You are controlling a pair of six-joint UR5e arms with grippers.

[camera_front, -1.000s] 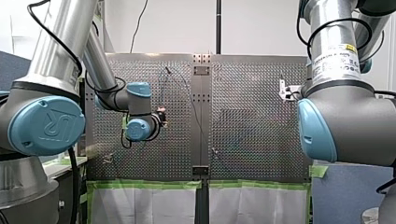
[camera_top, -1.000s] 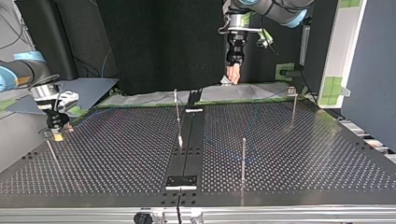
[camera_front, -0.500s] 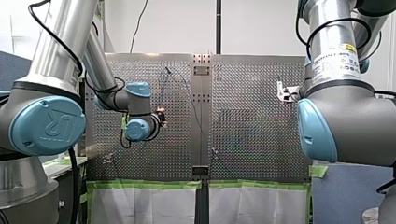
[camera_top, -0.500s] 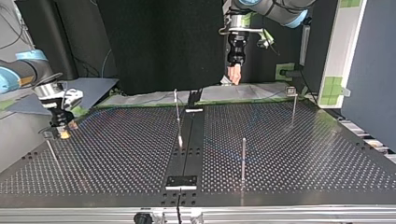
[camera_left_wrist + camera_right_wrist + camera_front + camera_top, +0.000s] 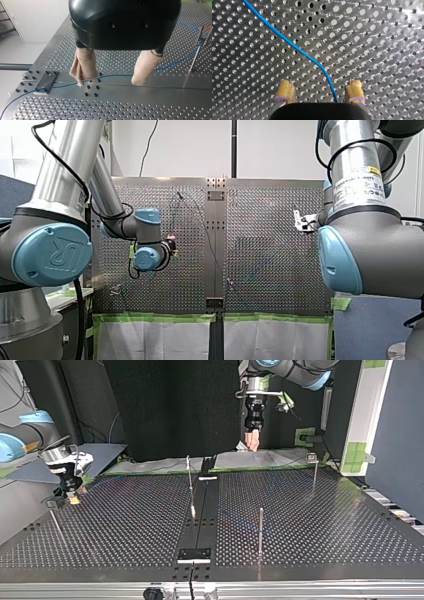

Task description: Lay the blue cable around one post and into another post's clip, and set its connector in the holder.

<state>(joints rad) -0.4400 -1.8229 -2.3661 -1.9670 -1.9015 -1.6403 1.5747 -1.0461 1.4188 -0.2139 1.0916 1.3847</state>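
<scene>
Blue cable (image 5: 294,46), thin and round, lies flat on the perforated metal worktop (image 5: 374,37). In the right wrist view it runs in between the two yellow pads of the right end effector (image 5: 319,89). This end effector is open and grips nothing: neither pad touches the cable, which passes nearer to one pad than to the other. In the top view it hangs low, just beside a thin metal post (image 5: 56,522) near the view's left edge.

The left end effector (image 5: 111,80), w/ beige pads, is open too and empty. In the top view it is well above the worktop, at the far side. Under it, in the left wrist view, the cable goes over a small flat metal plate (image 5: 45,82) and on toward a thin post w/ a clip on top (image 5: 194,58). I cannot make out the connector in any view, so I cannot say if it sits in the holder.

Step in hand, as I judge it: you take the cable w/ the right end effector. To do it well, pls first shift sideways until the cable is in the middle between the pads, i.e. not against one of them. Then go down slowly, so the pad tips do not catch in the holes. Close only when the cable is fully between the pads, and lift gently: it is thin and may slip out or kink.
</scene>
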